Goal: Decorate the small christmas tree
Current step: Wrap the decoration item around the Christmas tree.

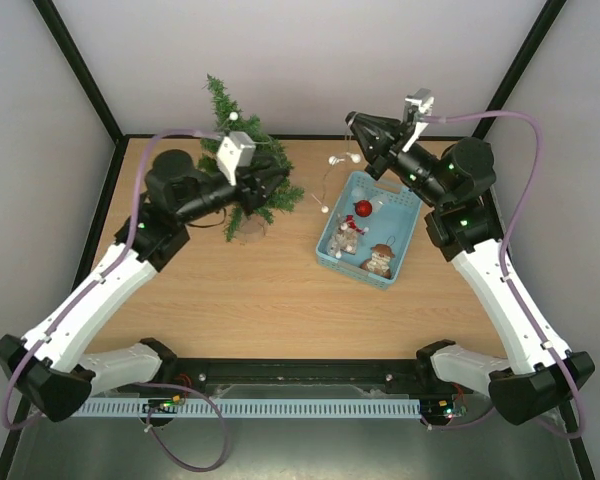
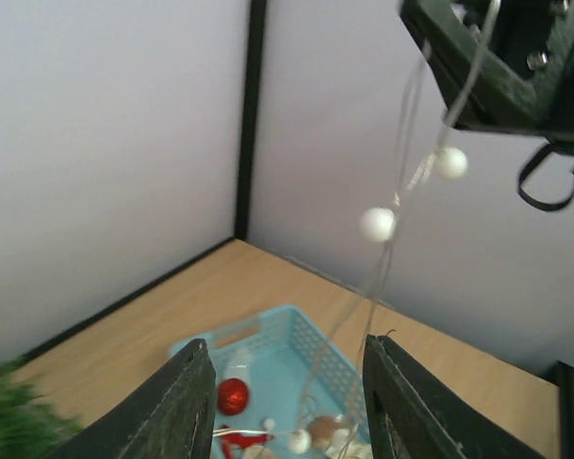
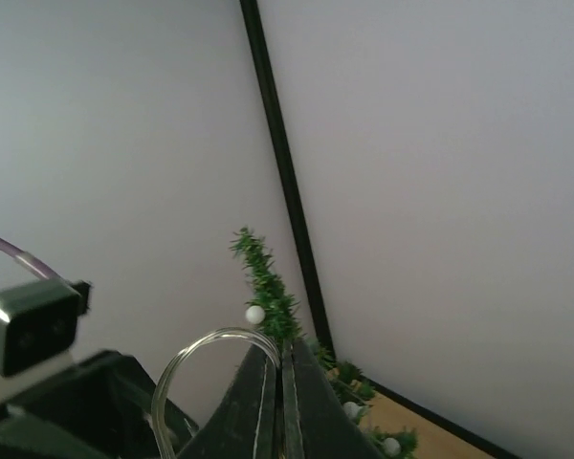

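The small christmas tree (image 1: 220, 108) stands at the back left of the table, with white beads on its branches. It also shows in the right wrist view as a green tree (image 3: 268, 283). My left gripper (image 1: 276, 178) sits right beside the tree's right side. Its jaws are open, with nothing between the fingers (image 2: 187, 406). My right gripper (image 1: 357, 131) is raised over the back of the table and shut on a clear strand of white beads (image 1: 355, 157). That bead strand (image 2: 377, 224) hangs down just left of the basket (image 2: 314, 337).
The light blue basket (image 1: 402, 238) lies right of centre and holds a red ball (image 1: 363, 208) and small figure ornaments (image 1: 380, 261). Grey walls and black frame posts close in the back and sides.
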`<act>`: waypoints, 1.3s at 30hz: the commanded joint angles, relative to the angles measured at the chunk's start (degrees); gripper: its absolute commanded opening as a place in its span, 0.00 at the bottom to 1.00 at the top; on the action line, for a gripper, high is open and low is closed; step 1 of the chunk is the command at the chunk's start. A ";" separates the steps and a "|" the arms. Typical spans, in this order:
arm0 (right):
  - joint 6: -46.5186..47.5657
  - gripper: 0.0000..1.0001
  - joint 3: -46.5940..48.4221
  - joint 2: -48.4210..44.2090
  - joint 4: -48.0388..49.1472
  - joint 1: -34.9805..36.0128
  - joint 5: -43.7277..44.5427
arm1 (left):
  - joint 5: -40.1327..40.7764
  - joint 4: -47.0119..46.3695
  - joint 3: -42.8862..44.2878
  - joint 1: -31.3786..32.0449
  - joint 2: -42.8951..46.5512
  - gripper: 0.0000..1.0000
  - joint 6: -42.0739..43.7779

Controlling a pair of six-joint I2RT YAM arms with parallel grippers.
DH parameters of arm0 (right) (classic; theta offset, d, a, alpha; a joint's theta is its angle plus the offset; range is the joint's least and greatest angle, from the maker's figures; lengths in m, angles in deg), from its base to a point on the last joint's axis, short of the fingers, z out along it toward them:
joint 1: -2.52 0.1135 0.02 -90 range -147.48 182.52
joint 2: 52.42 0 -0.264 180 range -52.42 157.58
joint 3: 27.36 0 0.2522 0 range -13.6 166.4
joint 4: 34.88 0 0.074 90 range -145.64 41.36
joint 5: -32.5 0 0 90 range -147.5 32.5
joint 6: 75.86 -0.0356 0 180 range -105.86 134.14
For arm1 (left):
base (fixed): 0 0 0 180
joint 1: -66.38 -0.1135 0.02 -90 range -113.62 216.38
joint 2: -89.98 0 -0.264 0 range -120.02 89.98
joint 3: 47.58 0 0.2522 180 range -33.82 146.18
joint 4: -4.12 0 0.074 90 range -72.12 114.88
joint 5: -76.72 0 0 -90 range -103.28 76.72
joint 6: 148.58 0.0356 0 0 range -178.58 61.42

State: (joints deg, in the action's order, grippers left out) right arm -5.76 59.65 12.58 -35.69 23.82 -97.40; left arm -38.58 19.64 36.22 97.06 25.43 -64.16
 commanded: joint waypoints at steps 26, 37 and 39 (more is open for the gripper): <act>7.44 0.02 -0.28 -2.08 -2.90 5.16 10.95 | 13.93 -4.83 -3.51 10.13 -4.90 0.02 5.98; 19.62 0.02 2.75 3.30 -5.11 5.16 18.85 | 22.34 5.59 -2.57 3.02 4.10 0.02 -0.42; 20.22 0.02 3.09 4.78 -5.14 5.16 16.88 | 21.72 6.11 -2.75 1.23 5.23 0.02 -0.56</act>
State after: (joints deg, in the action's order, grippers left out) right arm 9.85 60.22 15.44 -40.89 28.76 -80.66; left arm -18.32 22.08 32.87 101.10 28.49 -62.55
